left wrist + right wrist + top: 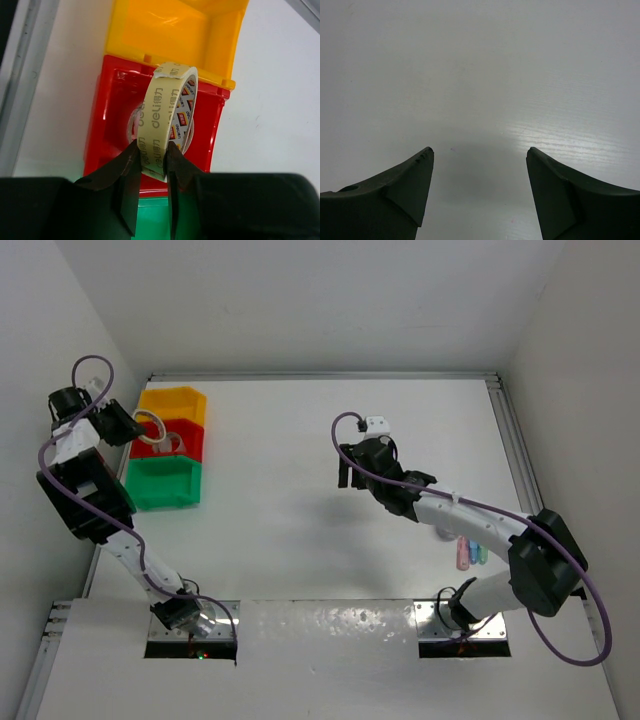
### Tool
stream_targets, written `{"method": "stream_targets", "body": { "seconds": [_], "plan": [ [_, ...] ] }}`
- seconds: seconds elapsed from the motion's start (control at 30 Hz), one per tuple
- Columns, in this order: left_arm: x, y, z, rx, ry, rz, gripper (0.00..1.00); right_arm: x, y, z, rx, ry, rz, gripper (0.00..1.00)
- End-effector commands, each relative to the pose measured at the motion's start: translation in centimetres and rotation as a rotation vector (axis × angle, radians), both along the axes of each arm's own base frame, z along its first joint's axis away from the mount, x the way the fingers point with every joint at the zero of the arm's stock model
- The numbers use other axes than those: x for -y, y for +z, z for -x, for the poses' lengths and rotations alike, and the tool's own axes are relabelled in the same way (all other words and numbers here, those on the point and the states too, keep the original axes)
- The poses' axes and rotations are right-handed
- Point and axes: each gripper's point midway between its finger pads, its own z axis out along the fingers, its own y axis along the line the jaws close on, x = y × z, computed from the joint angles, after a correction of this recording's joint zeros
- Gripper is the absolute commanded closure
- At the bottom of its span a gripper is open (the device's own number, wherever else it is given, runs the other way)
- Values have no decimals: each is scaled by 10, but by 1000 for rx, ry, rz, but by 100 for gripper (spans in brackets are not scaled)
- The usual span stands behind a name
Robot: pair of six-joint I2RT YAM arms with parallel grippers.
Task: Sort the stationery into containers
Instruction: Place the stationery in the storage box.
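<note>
My left gripper (152,150) is shut on a beige tape roll (165,115) and holds it upright above the red bin (107,125); a white roll (134,122) lies inside that bin. In the top view the gripper (135,430) is over the red bin (188,445), between the yellow bin (175,400) and the green bin (165,485). My right gripper (347,478) is open and empty over the bare table middle; in its wrist view (480,155) only white table shows. Pastel pink, blue and green sticks (468,552) lie at the right by the right arm.
The bins stand in a row along the table's left edge, next to a metal rail (110,520). White walls close the table on the left, back and right. The arm bases (190,625) sit at the near edge.
</note>
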Motion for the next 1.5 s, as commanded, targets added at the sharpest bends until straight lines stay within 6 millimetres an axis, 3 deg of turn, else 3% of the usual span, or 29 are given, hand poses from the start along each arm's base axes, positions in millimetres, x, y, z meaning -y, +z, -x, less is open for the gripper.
{"method": "stream_targets", "body": {
  "seconds": [0.0, 0.13, 0.27, 0.47, 0.73, 0.83, 0.93, 1.0, 1.13, 1.3, 1.47],
  "plan": [
    [9, 20, -25, 95, -63, -47, 99, 3, 12, -4, 34, -15, 1, 26],
    [11, 15, -27, 94, -47, -16, 99, 5, 10, -1, 23, -12, 13, 26],
    [1, 9, -20, 75, -21, -10, 99, 9, 12, 0, 30, -21, 21, 26],
    [7, -4, -9, 51, -48, 3, 98, 9, 13, -2, 34, -19, 24, 26],
    [26, -20, -5, 12, -144, 7, 85, 9, 10, 0, 24, -11, 35, 26],
    [18, -16, -6, 11, -125, -11, 59, 11, 10, 1, 24, -14, 34, 26],
    [13, -10, -7, 7, -126, -22, 43, 13, 13, 2, 33, -18, 31, 26],
    [10, -8, -8, 2, -126, -44, 38, 14, 14, 2, 39, -19, 35, 26],
    [8, 4, -11, 7, -122, -75, 36, 15, 19, 2, 50, -15, 38, 26],
    [1, 40, -20, 70, -100, -155, 35, 23, 27, 2, 46, -44, 62, 26],
    [2, 48, -21, 68, -95, -234, 36, 55, 17, 6, -49, -152, 42, 29]
  ]
}}
